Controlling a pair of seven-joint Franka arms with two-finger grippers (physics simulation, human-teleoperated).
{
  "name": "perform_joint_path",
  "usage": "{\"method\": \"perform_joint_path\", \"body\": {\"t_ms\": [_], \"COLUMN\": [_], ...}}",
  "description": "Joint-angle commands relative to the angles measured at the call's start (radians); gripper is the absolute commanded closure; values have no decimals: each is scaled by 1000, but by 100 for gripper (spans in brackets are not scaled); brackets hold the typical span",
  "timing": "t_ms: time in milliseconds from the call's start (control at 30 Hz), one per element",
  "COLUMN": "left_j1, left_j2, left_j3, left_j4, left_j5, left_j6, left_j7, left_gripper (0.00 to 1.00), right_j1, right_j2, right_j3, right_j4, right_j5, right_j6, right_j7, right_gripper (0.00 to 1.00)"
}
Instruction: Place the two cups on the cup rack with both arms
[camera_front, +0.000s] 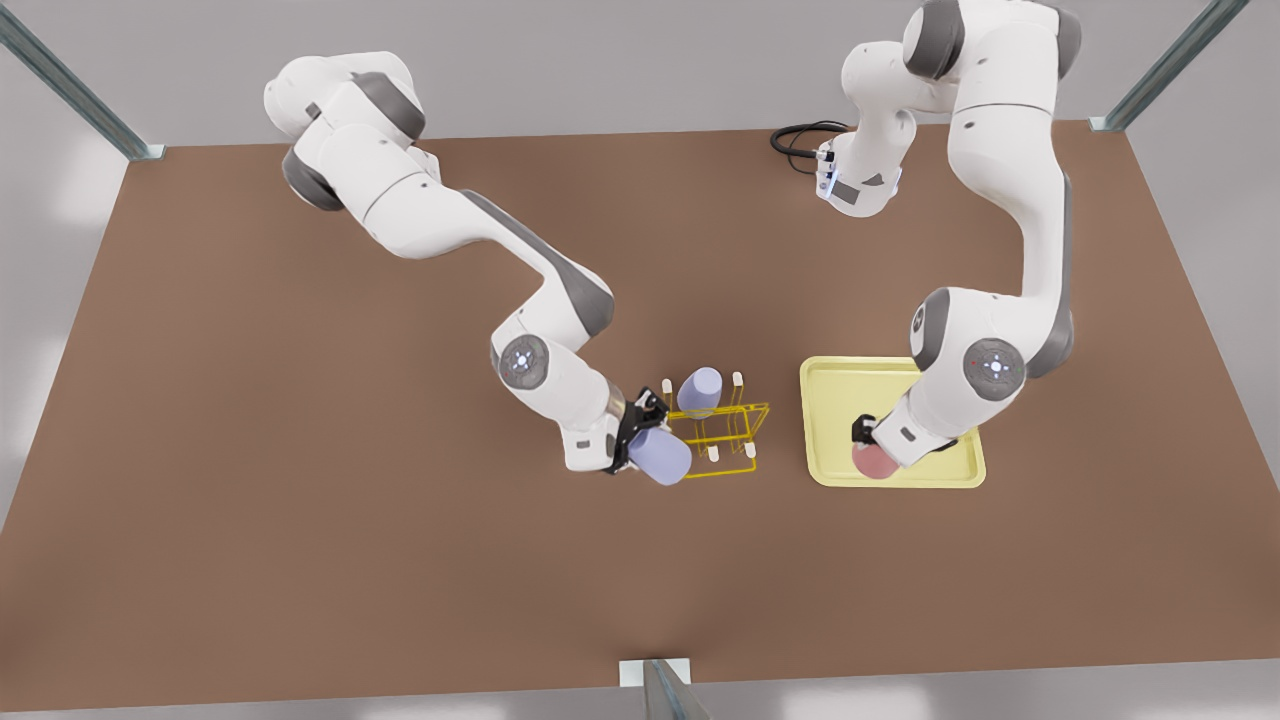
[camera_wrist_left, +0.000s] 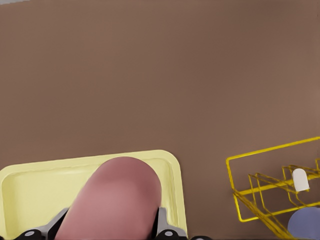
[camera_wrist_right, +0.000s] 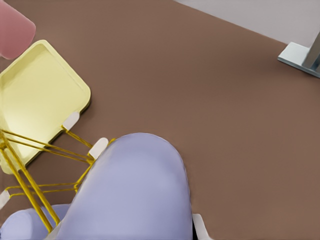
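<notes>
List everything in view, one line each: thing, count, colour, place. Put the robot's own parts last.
Table: one, brown, under everything.
Cup rack: one, yellow wire with white-tipped pegs, mid-table.
Tray: one, pale yellow, on the front view's right of the rack.
Lavender cup on rack: one, on a far peg.
Held lavender cup: one, at the rack's near corner on the front view's left.
Salmon pink cup: one, over the tray.
Cable: one, black, at the table's far edge.
Frame posts: grey metal, at the table's edges.
Right hand: black, shut on the held lavender cup.
Left hand: black, shut on the salmon pink cup.
</notes>
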Motion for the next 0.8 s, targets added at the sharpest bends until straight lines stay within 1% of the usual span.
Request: {"method": "perform_joint_path", "body": {"t_ms": [0,33,67,100,167,200,333,367,400,467,567,600,633,767], "left_j1": [-47,-79,-117,-143,-200,-209,-211,-211,-211,-211,-212,-211,-212,-211], "left_j2": [41,63,133,166,181,199,199,206,213,219,229,236,238,242], "left_j3": [-3,-3,-3,-3,-5,-3,-8,-10,-17,-25,-25,-25,-25,-25], "left_j4": [87,121,247,296,307,334,331,331,331,331,331,331,328,327], "left_j5": [-6,-4,-4,-4,-6,-7,-87,-112,-113,-122,-125,-124,-124,-124], "left_j6": [-199,-201,-279,-302,-295,-295,-305,-295,-265,-219,-206,-206,-199,-199], "left_j7": [-327,-376,-445,-497,-572,-592,-597,-594,-594,-594,-594,-592,-589,-589], "left_gripper": [26,26,26,26,26,26,26,26,26,25,25,22,0,0], "right_j1": [4,4,4,4,10,13,18,18,18,18,18,22,26,26], "right_j2": [0,0,0,2,17,17,20,20,20,20,31,31,35,35], "right_j3": [1,1,1,1,1,1,1,1,1,1,1,1,1,1], "right_j4": [-2,-5,-11,-14,-13,-14,-16,-16,-16,-13,-10,-6,-5,1], "right_j5": [-12,-13,-15,-15,-15,-15,-18,-18,-18,-19,-19,-21,-23,-21], "right_j6": [6,6,6,6,6,4,-5,-5,-5,-5,1,1,3,3], "right_j7": [90,87,84,82,82,82,79,81,81,81,81,81,81,82], "right_gripper": [30,30,30,30,30,30,30,23,0,0,0,0,0,0]}}
